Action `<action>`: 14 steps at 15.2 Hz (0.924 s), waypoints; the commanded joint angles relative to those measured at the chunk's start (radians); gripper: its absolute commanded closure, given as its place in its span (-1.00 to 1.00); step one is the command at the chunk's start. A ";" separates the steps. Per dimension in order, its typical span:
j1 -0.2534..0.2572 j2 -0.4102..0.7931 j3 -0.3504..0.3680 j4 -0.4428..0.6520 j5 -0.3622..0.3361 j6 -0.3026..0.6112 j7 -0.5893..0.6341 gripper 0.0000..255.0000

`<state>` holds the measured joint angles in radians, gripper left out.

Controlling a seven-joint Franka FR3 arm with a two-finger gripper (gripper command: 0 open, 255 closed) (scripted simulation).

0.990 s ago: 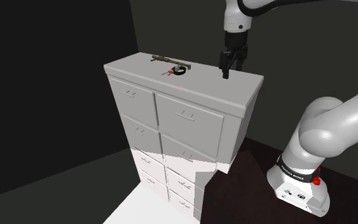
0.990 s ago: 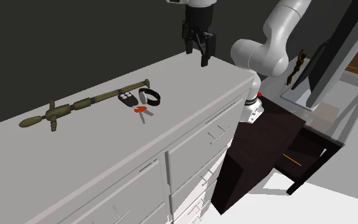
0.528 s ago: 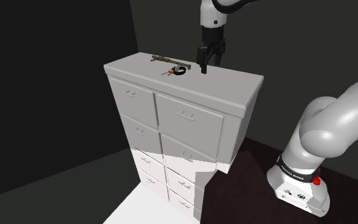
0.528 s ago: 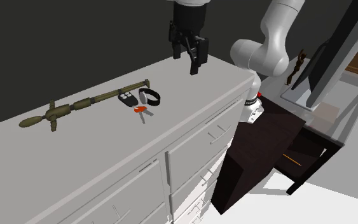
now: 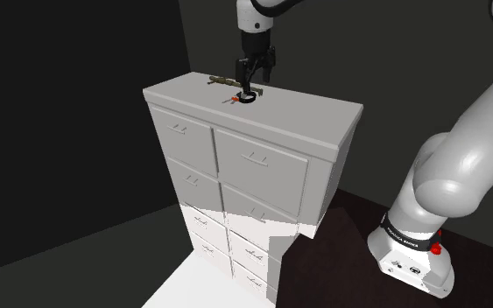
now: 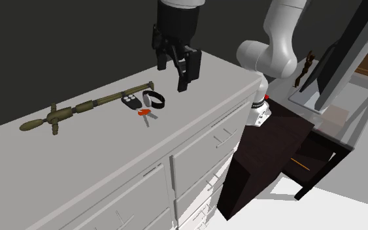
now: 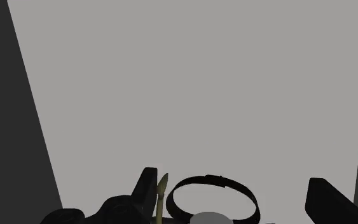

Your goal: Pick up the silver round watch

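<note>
Wrist view: watch [image 7: 212, 217] between parted pincer [image 7: 231, 179]

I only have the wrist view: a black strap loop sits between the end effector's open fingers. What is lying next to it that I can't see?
Observer: A black key fob lies right beside the watch, on the second exterior view's left.
Operator: And the olive tip near one finger?
Observer: That is the end of a long olive tool. It stretches away from the watch toward the second exterior view's left.
Operator: Is the end effector down on the surface?
Observer: No. The end effector hangs clear above the top of a white drawer chest and is not touching the watch.
</note>
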<state>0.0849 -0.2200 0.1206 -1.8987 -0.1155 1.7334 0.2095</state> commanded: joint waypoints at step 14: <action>0.016 0.109 0.031 0.038 -0.039 0.093 0.039 1.00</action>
<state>0.1007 -0.1103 0.1518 -1.8589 -0.1548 1.8251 0.2484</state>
